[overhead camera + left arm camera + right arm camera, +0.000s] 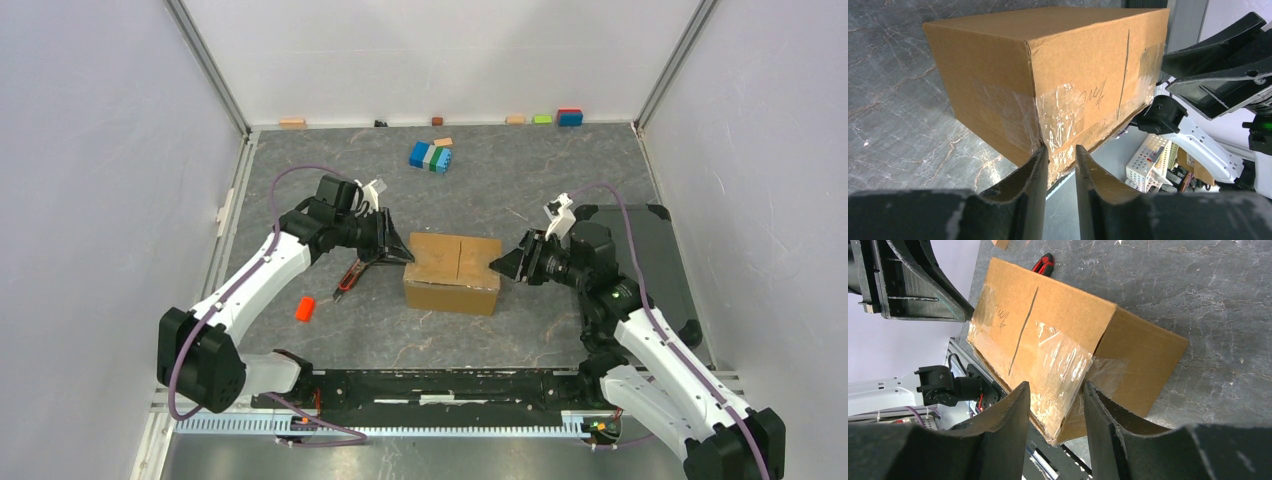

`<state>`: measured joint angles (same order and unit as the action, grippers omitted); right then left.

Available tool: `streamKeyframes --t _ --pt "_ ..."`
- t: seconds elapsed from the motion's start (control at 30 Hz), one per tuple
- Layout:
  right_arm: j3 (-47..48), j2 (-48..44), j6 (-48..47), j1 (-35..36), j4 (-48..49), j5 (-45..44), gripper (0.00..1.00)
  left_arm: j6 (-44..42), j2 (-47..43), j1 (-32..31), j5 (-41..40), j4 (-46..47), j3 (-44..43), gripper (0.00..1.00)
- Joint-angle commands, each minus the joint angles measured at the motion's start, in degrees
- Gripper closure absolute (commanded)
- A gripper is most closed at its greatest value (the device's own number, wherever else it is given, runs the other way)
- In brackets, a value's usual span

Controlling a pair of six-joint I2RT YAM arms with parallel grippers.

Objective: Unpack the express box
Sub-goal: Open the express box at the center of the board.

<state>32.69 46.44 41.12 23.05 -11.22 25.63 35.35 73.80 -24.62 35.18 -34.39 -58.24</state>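
Observation:
The express box, a brown carton with its top flaps shut along a centre seam, sits mid-table. My left gripper is at its left end and my right gripper at its right end. In the left wrist view the jaws stand narrowly open, tips against the taped lower corner of the express box. In the right wrist view the gripper is open and straddles a corner of the express box where clear tape has peeled loose. Neither clamps anything.
A red-handled cutter lies just left of the box, under my left gripper. A small orange block lies nearer the left arm. A blue-green block cluster sits at the back, a flat black tray to the right, small blocks along the far wall.

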Motion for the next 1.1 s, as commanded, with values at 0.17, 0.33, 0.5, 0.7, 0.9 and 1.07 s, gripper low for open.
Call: streamKeyframes --t 0.17,0.33,0.5,0.7,0.9,1.07 --pt "0.13 -1.39 2.59 -0.14 3.03 3.47 0.56 0.65 0.73 -0.39 -0.01 -0.94 1.02 0.71" --pt "0.44 -1.71 3.44 -0.11 3.06 4.63 0.57 0.42 0.57 -0.34 -1.19 -1.18 1.20 0.74" --pt "1.15 -2.29 3.70 -0.16 2.31 4.84 0.58 -0.36 0.30 -0.36 -2.57 -2.35 1.02 0.78" --pt "1.59 -2.58 3.74 -0.20 1.47 4.92 0.58 -0.38 0.10 -0.39 -2.83 -2.35 0.93 0.83" --pt "1.41 -2.92 4.66 -0.24 1.93 5.49 0.59 -0.48 0.22 -0.42 -2.59 -2.17 0.93 0.89" --pt "-1.71 -2.88 8.36 -0.26 6.18 8.45 0.59 0.82 0.02 -0.50 -0.99 0.00 1.99 0.93"
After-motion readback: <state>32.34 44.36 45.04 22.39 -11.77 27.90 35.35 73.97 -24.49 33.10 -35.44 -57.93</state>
